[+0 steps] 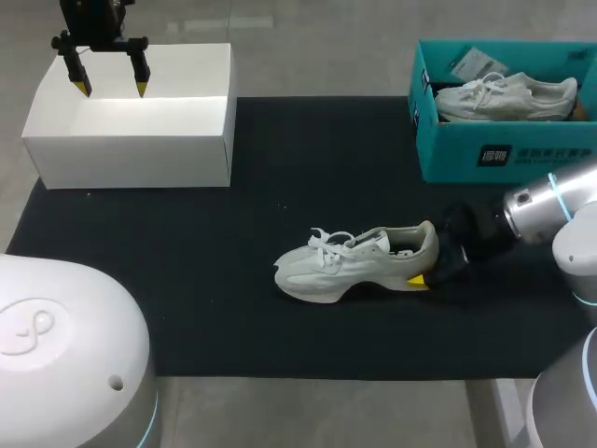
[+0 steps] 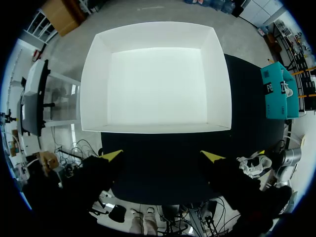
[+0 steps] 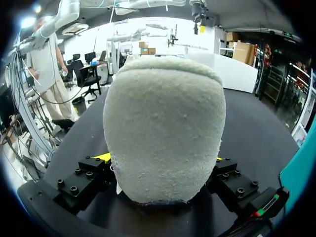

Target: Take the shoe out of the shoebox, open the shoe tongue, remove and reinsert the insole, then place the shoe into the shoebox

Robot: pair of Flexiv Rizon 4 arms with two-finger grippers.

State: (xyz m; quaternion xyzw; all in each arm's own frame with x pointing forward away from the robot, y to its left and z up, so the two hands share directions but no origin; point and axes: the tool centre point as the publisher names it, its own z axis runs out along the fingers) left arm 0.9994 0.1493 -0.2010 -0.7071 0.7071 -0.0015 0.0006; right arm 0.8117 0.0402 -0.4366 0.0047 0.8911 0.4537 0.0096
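Your shoe (image 1: 359, 261) is out on the mat (image 1: 233, 317), heel clasped from both sides by the right gripper (image 3: 162, 158). The left gripper (image 1: 112, 89) hangs wide open over the empty box (image 1: 131, 149). Tongue, insole and reboxing look yet to do.

The shoe (image 1: 359, 266) had a rough, nubby, pale cloth heel and a smooth matt sole. The white box (image 1: 131, 121) looked like smooth matt card, and so did the teal box (image 1: 448, 154). A black matt cloth covered the desk (image 1: 233, 317). The right arm (image 1: 541, 205) was satin silver metal.
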